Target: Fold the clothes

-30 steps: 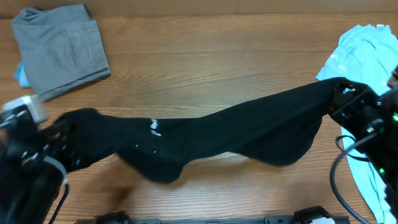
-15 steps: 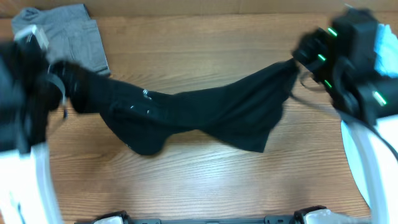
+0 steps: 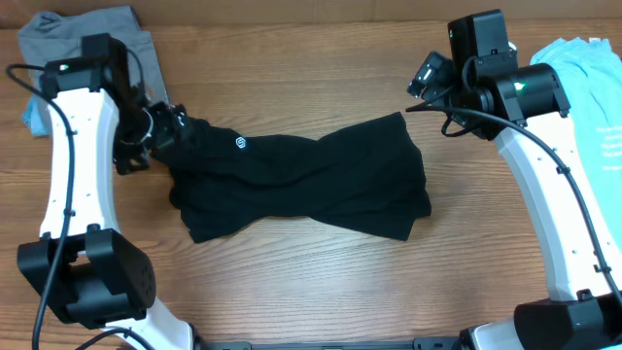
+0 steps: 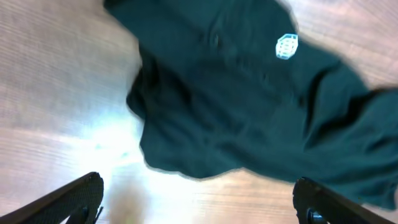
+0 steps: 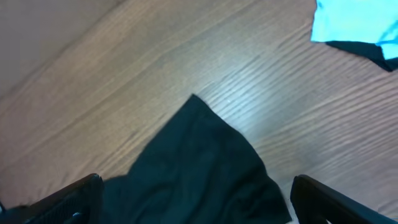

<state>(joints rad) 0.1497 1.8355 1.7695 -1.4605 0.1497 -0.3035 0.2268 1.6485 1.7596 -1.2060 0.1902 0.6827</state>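
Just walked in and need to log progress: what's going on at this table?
Two robot arms are folding clothes. The black shirt lies rumpled on the table between them. The left claw and right claw stand open near its ends, holding nothing. A grey garment and a light blue T-shirt lie off to the sides.

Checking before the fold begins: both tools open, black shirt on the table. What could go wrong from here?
The black shirt lies twisted and bunched; folding it now would likely trap wrinkles. The left tool hangs by its crumpled end, so a grasp there may pinch several layers. The light blue T-shirt lies beside the right arm, which might snag it.
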